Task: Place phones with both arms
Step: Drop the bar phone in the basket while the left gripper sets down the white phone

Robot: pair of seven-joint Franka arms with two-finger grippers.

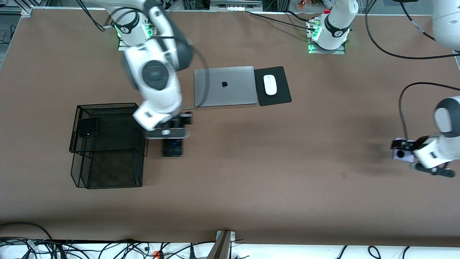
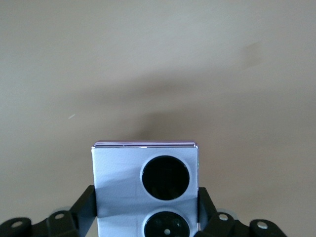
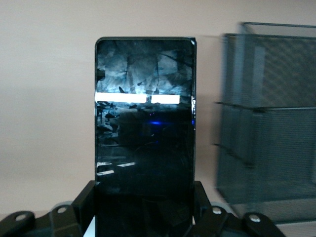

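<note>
A black wire-mesh basket (image 1: 107, 144) sits on the brown bench (image 1: 251, 180) toward the right arm's end, with a small square black flip phone (image 1: 87, 127) lying in its upper tier, against the wall that faces the bench's end. Just beside the basket, the right gripper (image 1: 172, 138) hangs over the bench with its fingers (image 3: 81, 200) clamped on the lower end of a long slim black phone (image 1: 173, 147), whose glossy screen fills the right wrist view (image 3: 144, 123) with the basket's mesh (image 3: 266, 123) close alongside. Farther from the front camera, near the middle of the bench, a closed grey laptop (image 1: 225, 86) lies flat, and a white mouse (image 1: 270, 85) rests on a black mouse pad (image 1: 273, 86) that touches it. Toward the left arm's end, the left gripper (image 1: 404, 146) holds a small square lilac-white phone (image 1: 401, 154) above the bare surface; in the left wrist view its fingers (image 2: 84, 207) press both sides of the phone (image 2: 123, 173), whose two round black circles face the camera.
</note>
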